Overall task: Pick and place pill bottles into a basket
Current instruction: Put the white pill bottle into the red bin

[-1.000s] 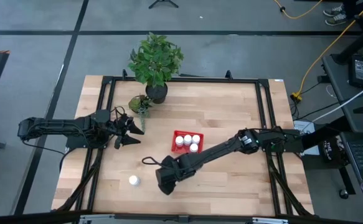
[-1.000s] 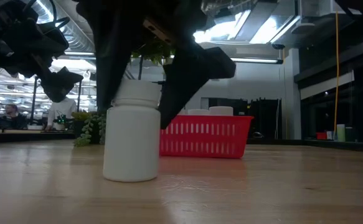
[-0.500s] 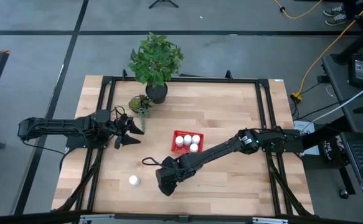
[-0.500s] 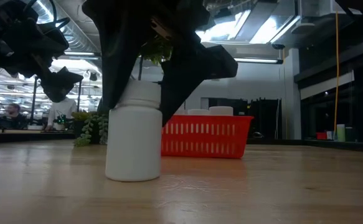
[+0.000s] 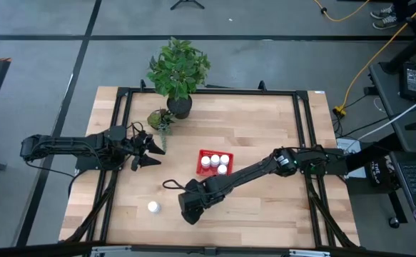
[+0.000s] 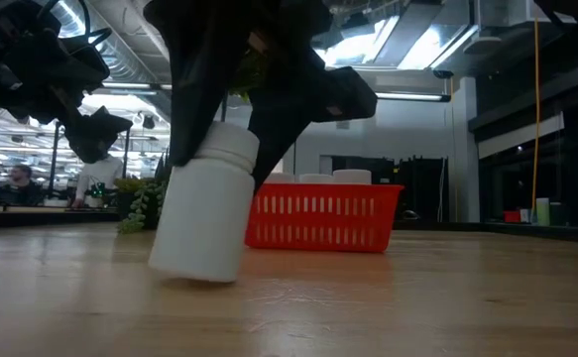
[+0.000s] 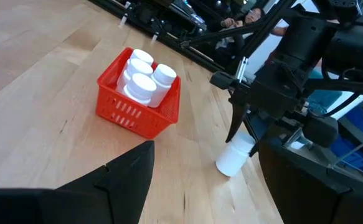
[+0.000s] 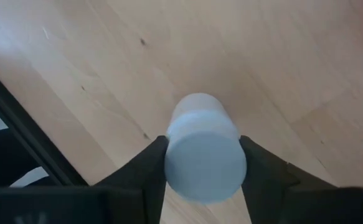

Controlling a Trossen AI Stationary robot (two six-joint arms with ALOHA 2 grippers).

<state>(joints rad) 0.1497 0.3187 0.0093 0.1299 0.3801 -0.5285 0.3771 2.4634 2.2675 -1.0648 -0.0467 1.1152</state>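
Your right gripper (image 6: 231, 124) is closing around the cap end of a pill bottle (image 6: 202, 213) at the lower left of the table in the high view, below and left of the basket (image 5: 214, 163). In the low view the bottle is tipping: its cap leans toward the right of the frame and only one edge of its base is touching the wood. The right wrist view shows the two dark fingers (image 8: 145, 171) pressing on either side of the white cap (image 8: 204, 155), so the pincer is narrowed to the cap's width and holding the bottle.

You are handling a small, rigid plastic cylinder that is probably light, with smooth walls that look slippery. A grip this high is likely to let it pivot between the pads, as the tilt suggests. Judging by that, you would do better taking it lower, around the body just under the cap shoulder, with the pads square to the sides.

The red basket is already holding four white bottles (image 7: 145, 77), visible in the left wrist view. Another bottle (image 5: 153, 207) is standing alone near the lower left of the table in the high view.

Your left gripper (image 5: 149, 150) is waiting at the left side of the table with its fingers spread, holding nothing.
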